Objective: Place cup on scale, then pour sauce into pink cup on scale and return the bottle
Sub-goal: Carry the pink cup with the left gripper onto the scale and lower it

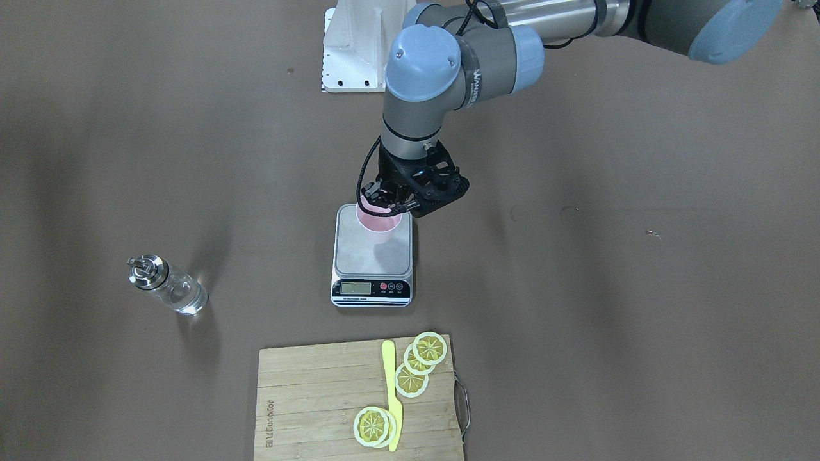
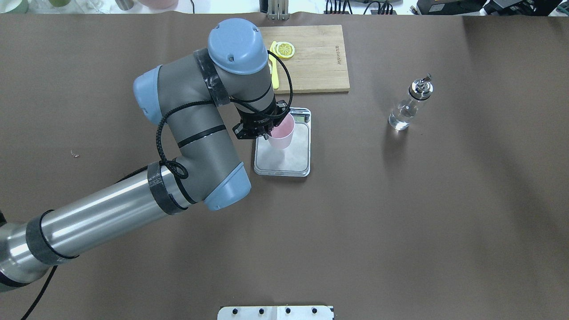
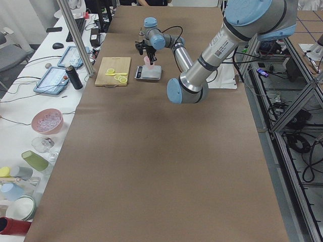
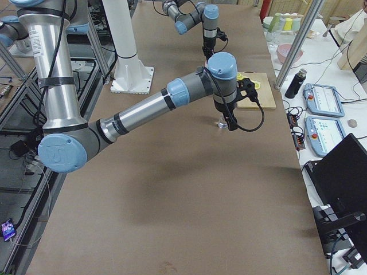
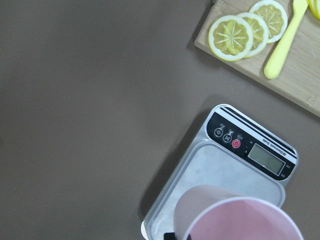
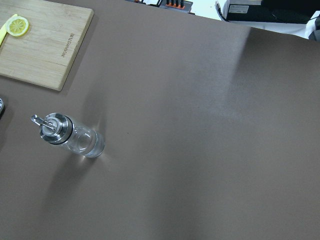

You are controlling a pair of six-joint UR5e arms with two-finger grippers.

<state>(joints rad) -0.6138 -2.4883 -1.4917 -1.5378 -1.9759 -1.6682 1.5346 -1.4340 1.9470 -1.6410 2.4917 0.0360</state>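
Observation:
My left gripper is shut on the rim of the pink cup. It holds the cup upright over the back part of the scale. I cannot tell whether the cup's base touches the platform. The bottle stands alone on the table, with clear sauce in its lower part. My right gripper shows only in the exterior right view, raised above the table. I cannot tell there whether it is open or shut.
A wooden cutting board lies beyond the scale, with lemon slices and a yellow knife on it. A white mounting plate sits by the robot's base. Brown table surface lies between the scale and the bottle.

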